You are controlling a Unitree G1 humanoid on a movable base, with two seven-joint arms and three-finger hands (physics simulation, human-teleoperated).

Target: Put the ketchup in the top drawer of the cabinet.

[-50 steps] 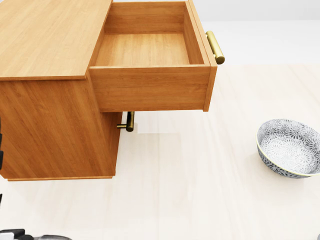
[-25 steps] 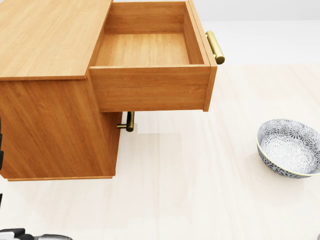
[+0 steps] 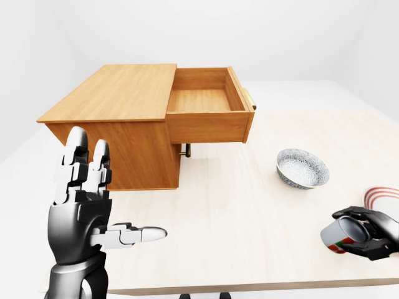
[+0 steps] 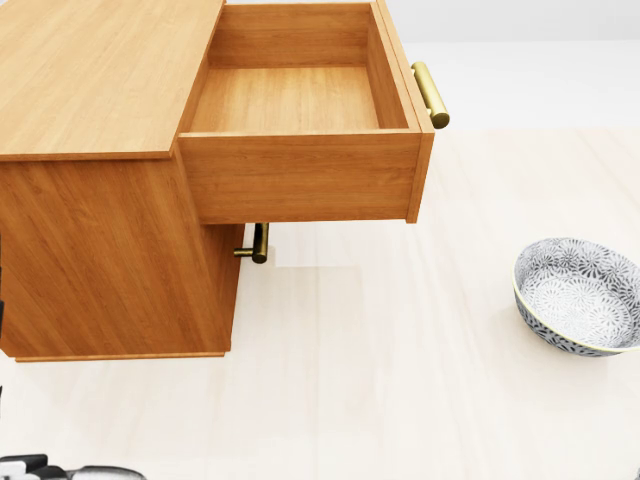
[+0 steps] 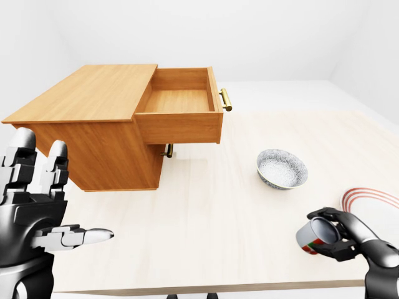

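- Change is hardly to be seen in the head view against half a second ago: drawer (image 4: 300, 100) pulled out at upper centre, bowl (image 4: 578, 295) at right.
- Ketchup (image 5: 313, 237), probably the bottle, is clamped in the right hand (image 5: 346, 240) at lower right.
- Left hand (image 3: 84, 205) is spread, holding nothing.
- Carrying to the drawer is judged still to be done.

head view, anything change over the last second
Almost nothing. The grey hand tip at the bottom left edge sits a touch higher and the dark slivers on the left edge have shrunk. The drawer remains open and empty; cabinet and bowl are unmoved.
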